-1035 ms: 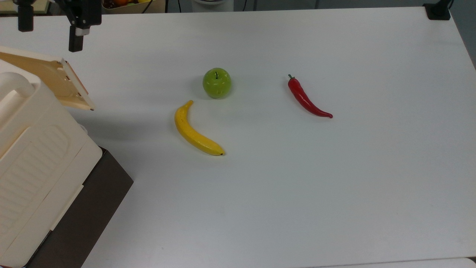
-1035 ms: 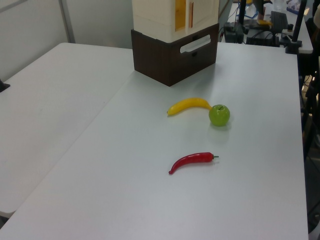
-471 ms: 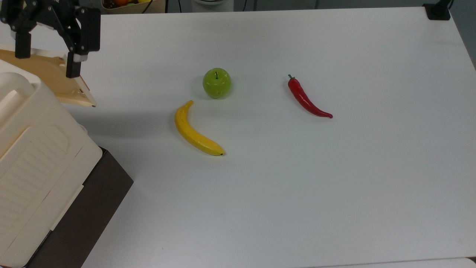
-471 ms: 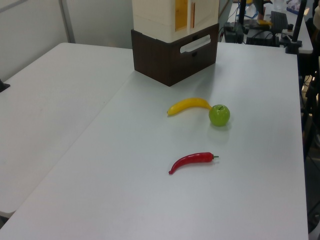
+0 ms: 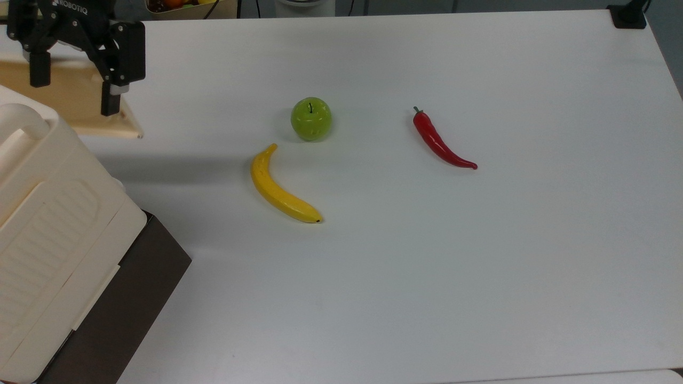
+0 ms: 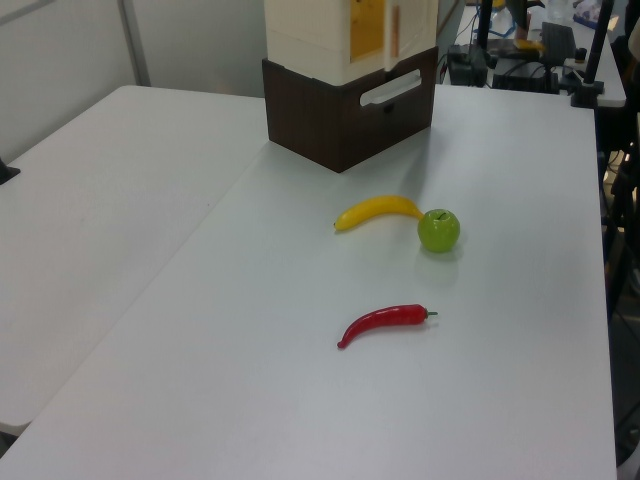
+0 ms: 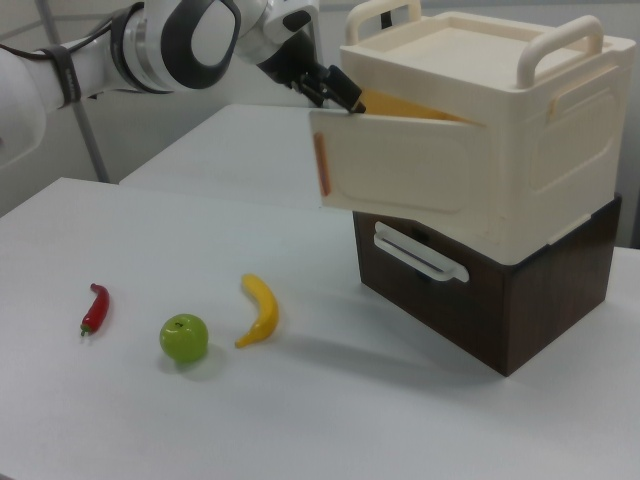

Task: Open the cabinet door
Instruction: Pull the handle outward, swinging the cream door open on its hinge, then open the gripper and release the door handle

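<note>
The cabinet door (image 7: 395, 177), a light, stiff plastic panel, stands swung partly out from the cabinet (image 7: 500, 130), best worked by its free top edge, where the gripper (image 5: 74, 98) sits, fingers apart, seemingly straddling it.

"ROBOTIQ" on the claw (image 5: 74, 93)

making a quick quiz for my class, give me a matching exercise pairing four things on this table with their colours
Things:
1. banana
2. apple
3. chili pepper
4. base under the cabinet

Colours:
A. red
B. dark brown
C. yellow
D. green

Pairs: 1-C, 2-D, 3-A, 4-B
</note>
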You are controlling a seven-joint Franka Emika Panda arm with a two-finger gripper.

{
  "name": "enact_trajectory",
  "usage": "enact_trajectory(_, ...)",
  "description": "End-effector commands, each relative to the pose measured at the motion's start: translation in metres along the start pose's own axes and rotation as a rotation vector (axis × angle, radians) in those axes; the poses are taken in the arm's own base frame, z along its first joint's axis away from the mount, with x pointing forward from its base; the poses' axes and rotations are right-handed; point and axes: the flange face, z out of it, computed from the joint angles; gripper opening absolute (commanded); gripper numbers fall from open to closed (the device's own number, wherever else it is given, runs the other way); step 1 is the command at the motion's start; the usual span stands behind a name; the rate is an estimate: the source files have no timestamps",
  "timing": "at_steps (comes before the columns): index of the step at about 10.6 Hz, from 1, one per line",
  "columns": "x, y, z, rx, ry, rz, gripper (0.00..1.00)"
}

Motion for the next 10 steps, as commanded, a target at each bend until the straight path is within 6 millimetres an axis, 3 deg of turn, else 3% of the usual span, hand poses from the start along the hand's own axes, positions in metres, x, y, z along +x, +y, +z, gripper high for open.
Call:
enact_trajectory(1,-0.013,0.011,-0.019,-0.021,-0.147,-0.095,1.0)
enact_trajectory(3,-0.019,0.015,-0.028,-0.028,-0.207,-0.116,1.0)
enact_trajectory(6,-0.029,0.012,-0.024,-0.034,-0.272,-0.127,1.0)
enact_trajectory(8,-0.046,-0.005,-0.012,-0.026,-0.355,-0.166,1.0)
enact_trajectory(10,-0.075,-0.042,-0.004,0.004,-0.437,-0.232,1.0)
